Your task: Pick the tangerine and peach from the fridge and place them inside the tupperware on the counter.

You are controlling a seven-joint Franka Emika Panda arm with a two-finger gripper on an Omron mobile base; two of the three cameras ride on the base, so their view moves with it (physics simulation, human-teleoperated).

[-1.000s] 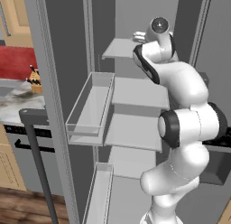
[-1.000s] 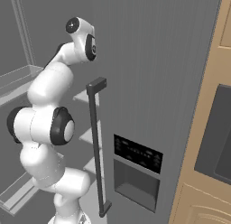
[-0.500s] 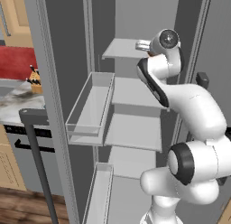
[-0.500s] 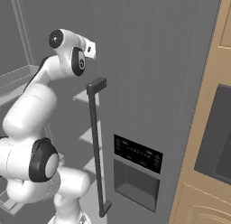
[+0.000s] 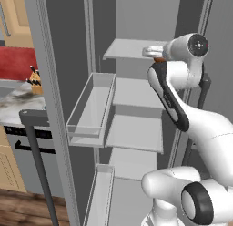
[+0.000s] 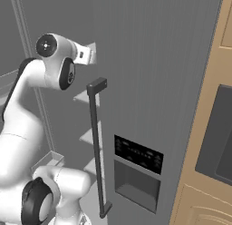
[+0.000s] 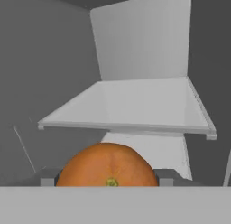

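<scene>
The tangerine [image 7: 107, 166], a round orange fruit with a small stem mark, sits between my finger tips [image 7: 47, 179] at the bottom of the hand view. My gripper [image 7: 107, 181] is shut on it. In the left base view the gripper [image 5: 154, 52] hangs at the front edge of the fridge's [image 5: 136, 84] upper shelf, with a bit of the tangerine [image 5: 158, 60] showing beneath it. The right base view shows the hand [image 6: 87, 54] beside the fridge door [image 6: 149, 83]. The peach and the tupperware are out of view. The marbled counter [image 5: 16, 104] lies to the left.
Pale grey shelves [image 7: 135, 105] run ahead of the hand. A clear door bin [image 5: 91, 111] hangs on the open left door. The right door's dark bar handle [image 6: 97, 142] stands close to the arm. A knife block [image 5: 34, 79] is on the counter.
The arm's upper joints have swung to the right and dropped lower. The hand has drawn slightly back and down from the upper shelf with the tangerine in it.
</scene>
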